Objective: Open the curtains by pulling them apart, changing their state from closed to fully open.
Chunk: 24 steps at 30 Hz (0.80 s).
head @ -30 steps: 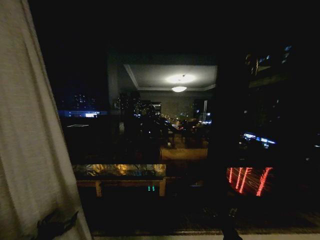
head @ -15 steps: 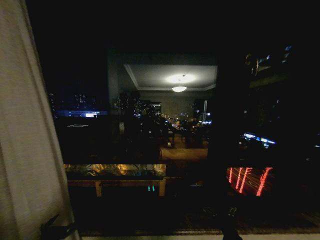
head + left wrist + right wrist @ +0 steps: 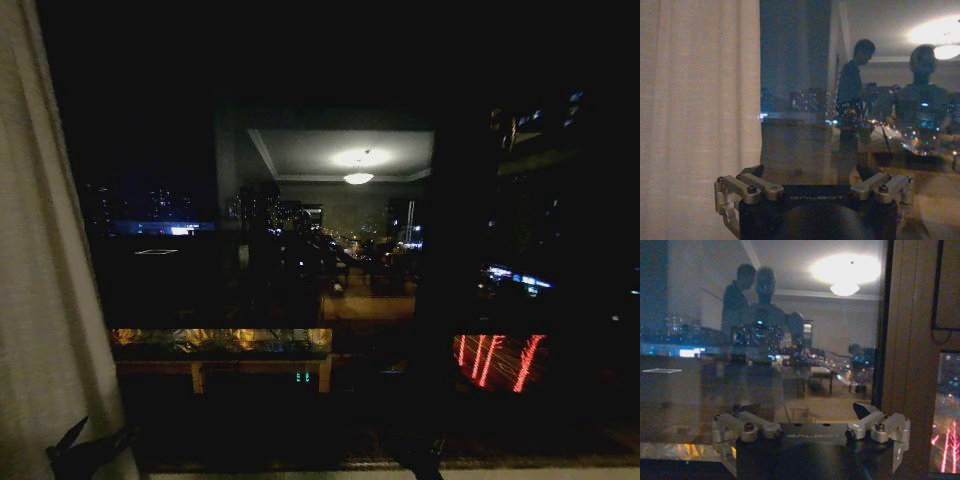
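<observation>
A sheer off-white curtain (image 3: 40,300) hangs bunched at the far left of the dark window in the head view. My left gripper (image 3: 90,450) is low down, against the curtain's inner edge. In the left wrist view the curtain (image 3: 700,100) hangs along one side, its edge level with one finger of the left gripper (image 3: 810,172). That gripper is open with nothing between its fingers. My right gripper (image 3: 805,408) is open too, facing bare glass well away from the curtain.
The night window glass (image 3: 300,250) spans the view and reflects a lit ceiling lamp (image 3: 358,177) and the room. A brown window frame post (image 3: 910,340) stands by the right gripper. A pale sill (image 3: 400,474) runs along the bottom.
The curtain's inner edge has slid further left, uncovering more glass. The left gripper has moved left along with it.
</observation>
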Motion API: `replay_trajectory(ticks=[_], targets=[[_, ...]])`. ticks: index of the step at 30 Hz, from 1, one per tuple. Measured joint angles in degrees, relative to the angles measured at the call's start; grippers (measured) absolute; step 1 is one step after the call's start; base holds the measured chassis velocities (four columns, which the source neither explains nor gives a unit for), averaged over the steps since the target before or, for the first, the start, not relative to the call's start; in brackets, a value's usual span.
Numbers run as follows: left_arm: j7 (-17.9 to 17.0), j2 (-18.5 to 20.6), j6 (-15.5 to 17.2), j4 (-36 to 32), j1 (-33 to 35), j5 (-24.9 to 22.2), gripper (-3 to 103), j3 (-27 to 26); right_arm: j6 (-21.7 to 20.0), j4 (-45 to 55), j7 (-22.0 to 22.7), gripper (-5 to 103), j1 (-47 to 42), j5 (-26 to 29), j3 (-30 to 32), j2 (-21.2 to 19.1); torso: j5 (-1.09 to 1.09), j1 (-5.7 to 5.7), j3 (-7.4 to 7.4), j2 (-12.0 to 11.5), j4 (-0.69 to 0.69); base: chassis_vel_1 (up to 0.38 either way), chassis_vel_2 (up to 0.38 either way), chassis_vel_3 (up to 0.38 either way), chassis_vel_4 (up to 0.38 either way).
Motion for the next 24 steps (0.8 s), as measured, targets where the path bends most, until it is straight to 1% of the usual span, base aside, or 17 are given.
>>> replay_trajectory(ticks=[8, 13, 19, 22, 24], targets=[[0.17, -0.09, 0.03, -0.93, 0.13, 1.00, 100, 0.46, -0.31, -0.98, -0.69, 100, 0.76, 0.75, 1.97, 0.00, 0.01, 0.00, 0.00, 0.00, -0.01, 0.000, 0.000, 0.000, 0.000], [0.19, 0.35, 0.47, -0.87, -0.48, 2.27, 100, 2.09, 0.02, -1.98, -0.81, 100, 1.52, 1.48, 3.04, 0.01, 0.00, 0.00, 0.00, 0.00, 0.00, -0.079, -0.093, 0.079, 0.087], [0.19, 0.87, 1.18, -0.90, -0.93, 2.46, 100, 2.63, 0.87, -2.89, -0.84, 100, 2.14, 1.59, 3.37, 0.01, 0.00, 0.01, 0.00, 0.00, -0.01, -0.206, -0.184, 0.181, 0.183], [0.24, 1.61, 1.22, -0.24, -0.93, 2.43, 100, 1.88, 1.30, -3.50, -0.86, 100, 2.66, 1.59, 3.51, 0.01, 0.04, 0.00, 0.00, 0.00, -0.02, -0.276, -0.260, 0.263, 0.268], [0.25, 1.80, 1.18, 0.12, -0.86, 2.40, 100, 1.57, 1.36, -3.63, -0.86, 100, 2.77, 1.59, 3.52, 0.01, 0.02, 0.00, 0.00, 0.00, -0.01, -0.296, -0.313, 0.284, 0.290]])
